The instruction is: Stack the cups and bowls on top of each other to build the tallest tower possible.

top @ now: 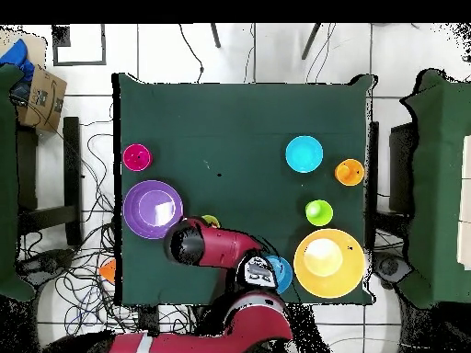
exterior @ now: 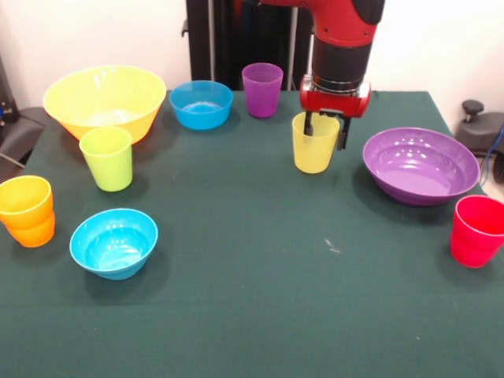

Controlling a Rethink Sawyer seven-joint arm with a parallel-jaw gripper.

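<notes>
My gripper [exterior: 327,132] hangs at the yellow cup [exterior: 314,146], which stands upright at the table's far middle. One finger [exterior: 309,124] is inside the cup's mouth and the other is outside its right wall; they stand apart, open. In the overhead view the arm [top: 198,244] covers the gripper and only a sliver of the yellow cup [top: 211,221] shows. A purple cup [exterior: 262,89] and a small blue bowl [exterior: 201,104] stand behind it. Nothing is stacked; there is one orange cup [exterior: 27,211].
A large yellow bowl [exterior: 105,98] sits far left with a lime green cup [exterior: 107,157] in front of it. A second blue bowl [exterior: 113,242] is near left. The wide purple bowl [exterior: 420,165] and a red cup [exterior: 476,230] are at the right.
</notes>
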